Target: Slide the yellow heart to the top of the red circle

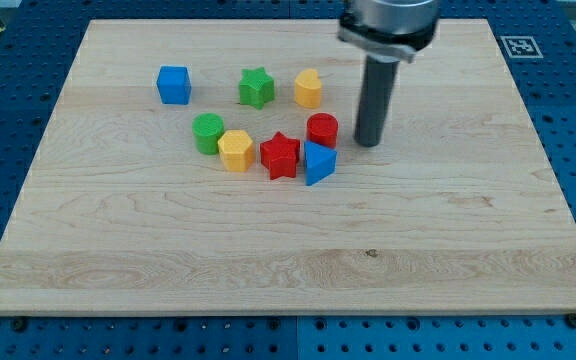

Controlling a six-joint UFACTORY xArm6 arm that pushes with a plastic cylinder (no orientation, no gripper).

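The yellow heart (308,88) sits near the board's top middle, just above and slightly left of the red circle (322,130), with a small gap between them. My tip (368,143) rests on the board just to the right of the red circle, not touching it. The rod rises from there to the view's top. A second yellow block, which looks like a hexagon (235,150), lies further left, beside the green circle (208,132).
A red star (280,155) and a blue triangle (318,162) lie just below the red circle. A green star (256,88) sits left of the yellow heart, and a blue cube (173,85) further left. The wooden board (288,270) is edged by a blue table.
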